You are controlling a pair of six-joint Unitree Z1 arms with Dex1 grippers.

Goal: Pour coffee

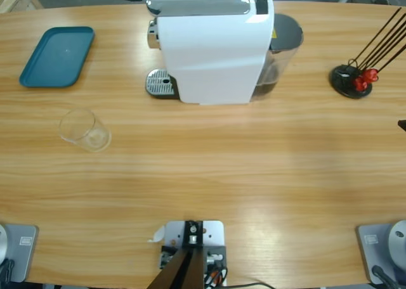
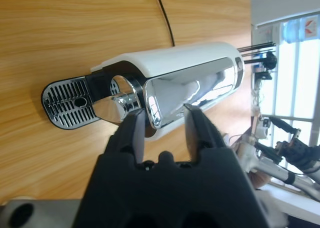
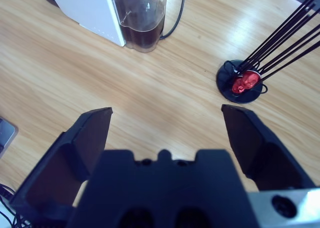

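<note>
Left gripper (image 2: 164, 125) tilted sideways, jaws parted only narrowly. Right gripper (image 3: 167, 119) angled down toward the tabletop, jaws spread wide apart. Both arm bases visible from above.

— What do we see of our left gripper (image 2: 164, 128)?
— Two matte black ribbed jaws rising from a blocky black body, with a silver collar below.
— And our right gripper (image 3: 167, 125)?
— Broad black jaws, the same black body, a silver bracket with a screw hole beside it.
</note>
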